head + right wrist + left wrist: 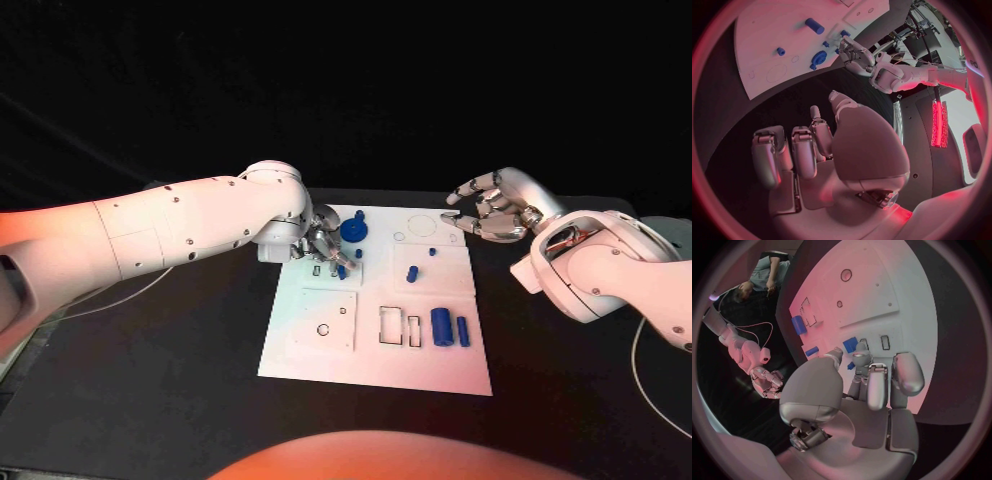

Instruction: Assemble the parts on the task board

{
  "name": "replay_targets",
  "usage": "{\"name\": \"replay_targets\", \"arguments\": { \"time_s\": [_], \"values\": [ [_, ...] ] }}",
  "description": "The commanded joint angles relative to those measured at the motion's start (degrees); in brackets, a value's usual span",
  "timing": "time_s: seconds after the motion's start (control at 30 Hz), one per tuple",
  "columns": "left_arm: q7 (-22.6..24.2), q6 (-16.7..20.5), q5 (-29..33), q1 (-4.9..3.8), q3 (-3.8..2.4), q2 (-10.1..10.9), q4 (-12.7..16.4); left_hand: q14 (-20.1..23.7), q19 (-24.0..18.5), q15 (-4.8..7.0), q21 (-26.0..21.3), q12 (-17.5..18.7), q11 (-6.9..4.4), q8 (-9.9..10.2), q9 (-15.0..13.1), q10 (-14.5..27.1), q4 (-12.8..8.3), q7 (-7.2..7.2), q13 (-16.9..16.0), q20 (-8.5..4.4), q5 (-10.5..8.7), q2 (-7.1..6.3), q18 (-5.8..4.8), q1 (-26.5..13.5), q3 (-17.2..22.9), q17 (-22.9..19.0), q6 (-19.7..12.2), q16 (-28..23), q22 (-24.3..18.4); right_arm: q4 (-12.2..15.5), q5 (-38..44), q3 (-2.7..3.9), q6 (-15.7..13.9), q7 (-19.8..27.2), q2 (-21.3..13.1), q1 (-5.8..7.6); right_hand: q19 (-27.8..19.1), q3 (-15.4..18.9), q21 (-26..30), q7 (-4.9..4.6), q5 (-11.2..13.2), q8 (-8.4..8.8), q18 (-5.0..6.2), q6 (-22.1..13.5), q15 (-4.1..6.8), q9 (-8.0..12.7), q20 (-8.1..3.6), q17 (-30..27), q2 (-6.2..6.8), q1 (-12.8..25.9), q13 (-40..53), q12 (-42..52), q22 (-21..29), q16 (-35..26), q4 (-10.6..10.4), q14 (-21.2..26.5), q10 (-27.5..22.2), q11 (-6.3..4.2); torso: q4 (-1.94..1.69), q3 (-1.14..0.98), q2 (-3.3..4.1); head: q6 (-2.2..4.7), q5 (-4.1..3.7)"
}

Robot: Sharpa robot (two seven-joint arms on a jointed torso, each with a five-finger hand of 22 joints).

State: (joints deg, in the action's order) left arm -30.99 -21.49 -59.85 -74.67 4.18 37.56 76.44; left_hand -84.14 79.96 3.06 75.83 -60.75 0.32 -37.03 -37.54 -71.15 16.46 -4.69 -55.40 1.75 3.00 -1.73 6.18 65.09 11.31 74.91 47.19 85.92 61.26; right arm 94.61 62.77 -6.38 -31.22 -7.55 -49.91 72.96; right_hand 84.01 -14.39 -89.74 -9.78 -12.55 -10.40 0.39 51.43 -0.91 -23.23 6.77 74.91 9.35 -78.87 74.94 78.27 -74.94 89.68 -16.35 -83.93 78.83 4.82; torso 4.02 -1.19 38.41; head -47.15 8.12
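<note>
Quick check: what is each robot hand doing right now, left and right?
Left robot hand: over the white task board, fingers at a small blue part; grip cannot be told.
Right robot hand: fingers curled in, holding nothing.

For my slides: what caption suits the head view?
Left hand works at blue parts on the board; right hand waits beside it.
</note>
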Motion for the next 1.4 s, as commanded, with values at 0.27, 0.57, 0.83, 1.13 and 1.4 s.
{"name": "replay_targets", "arguments": {
  "time_s": [0.27, 0.57, 0.83, 1.13, 1.4],
  "values": [
    [-0.09, -1.3, 0.55, 0.14, 0.04, -0.32, -0.24, -4.2, 0.39, 0.36, 0.32, 0.24, 0.05, 0.37, -0.37, 0.27, -0.02, -0.04, -0.01, 0.1, -0.04, 0.55, -0.92, 2.49, 2.23, 9.0, -0.51, 0.34, 0.17, -0.07, 0.47, 0.0, 0.93, -0.25, 0.1, -0.08, 5.99, -0.33, -0.26, 0.38, -0.3, -0.29, -0.39, -0.12, 0.49, -0.1, -0.39, 14.15, 0.06, 0.69, 3.45, 0.08, -15.06, -0.12, 0.0, -5.81, 0.12, -0.2, -0.02, -0.03, 0.04, -0.14, -0.02],
    [-0.02, -1.33, 1.12, 0.2, 0.06, -0.61, -0.51, -4.2, 0.42, 0.42, 0.34, 0.29, -0.03, 0.7, -0.63, 0.32, -0.19, 0.03, -0.01, 0.05, -0.04, 0.38, -0.93, 4.32, 4.59, 9.05, -0.51, 0.37, 0.26, -0.1, 0.47, 0.0, 1.0, -0.3, 0.13, -0.1, 5.99, -0.37, -0.26, 0.38, -0.33, -0.33, -0.39, -0.13, 0.5, -0.12, -0.4, 14.13, 0.04, 0.71, 3.48, 0.12, -15.06, -0.13, 0.01, -5.8, 0.17, -0.21, -0.01, -0.06, 0.03, -0.39, -0.03],
    [0.06, -0.93, 1.89, 0.24, 0.07, -0.64, -0.67, -4.2, 0.46, 0.56, 0.39, 0.48, -0.19, 1.08, -1.06, 0.42, -0.68, 0.18, 0.12, -0.07, -0.01, -0.25, -0.95, 6.57, 9.0, 9.1, -0.45, 0.41, 0.43, -0.2, 0.47, -0.01, 1.04, -0.29, 0.22, -0.15, 5.99, -0.37, -0.26, 0.38, -0.33, -0.33, -0.39, -0.13, 0.5, -0.12, -0.4, 14.13, 0.04, 0.71, 3.48, 0.12, -15.06, -0.13, 0.01, -5.8, 0.17, -0.21, -0.01, -0.08, 0.0, -0.53, -0.02],
    [0.25, -0.33, 4.0, 0.27, 0.07, -0.26, -0.46, -4.16, 0.61, 0.79, 0.6, 1.42, -0.37, -0.01, -3.96, 0.17, -7.72, 0.32, 1.02, -0.27, 0.08, -4.1, -1.02, 7.38, 28.93, 8.92, -1.13, 0.32, 1.01, -0.23, 0.47, -0.01, 1.12, -0.31, 0.22, -0.19, 5.99, -0.44, -0.26, 0.4, -0.42, -0.39, -0.39, -0.17, 0.51, -0.15, -0.41, 14.14, 0.03, 0.7, 3.43, 0.07, -15.06, -0.12, 0.05, -5.81, 0.12, -0.22, 0.03, -0.09, 0.03, -0.62, -0.06],
    [0.63, 2.1, 6.12, 0.29, -0.12, 0.94, 0.69, -4.16, 0.75, 0.83, 0.89, 1.11, -0.48, -2.32, -7.31, -0.6, -12.55, 0.36, 0.86, -0.24, 0.16, -5.18, -1.11, 3.64, 36.95, 8.83, -1.55, 0.29, 1.57, -0.21, 0.47, -0.02, 1.15, -0.34, 0.12, -0.2, 5.99, -0.44, -0.26, 0.4, -0.42, -0.39, -0.39, -0.17, 0.51, -0.15, -0.41, 14.14, 0.03, 0.7, 3.43, 0.07, -15.06, -0.12, 0.05, -5.81, 0.12, -0.22, -0.08, -0.11, -0.01, -0.6, 0.0]
  ]
}}
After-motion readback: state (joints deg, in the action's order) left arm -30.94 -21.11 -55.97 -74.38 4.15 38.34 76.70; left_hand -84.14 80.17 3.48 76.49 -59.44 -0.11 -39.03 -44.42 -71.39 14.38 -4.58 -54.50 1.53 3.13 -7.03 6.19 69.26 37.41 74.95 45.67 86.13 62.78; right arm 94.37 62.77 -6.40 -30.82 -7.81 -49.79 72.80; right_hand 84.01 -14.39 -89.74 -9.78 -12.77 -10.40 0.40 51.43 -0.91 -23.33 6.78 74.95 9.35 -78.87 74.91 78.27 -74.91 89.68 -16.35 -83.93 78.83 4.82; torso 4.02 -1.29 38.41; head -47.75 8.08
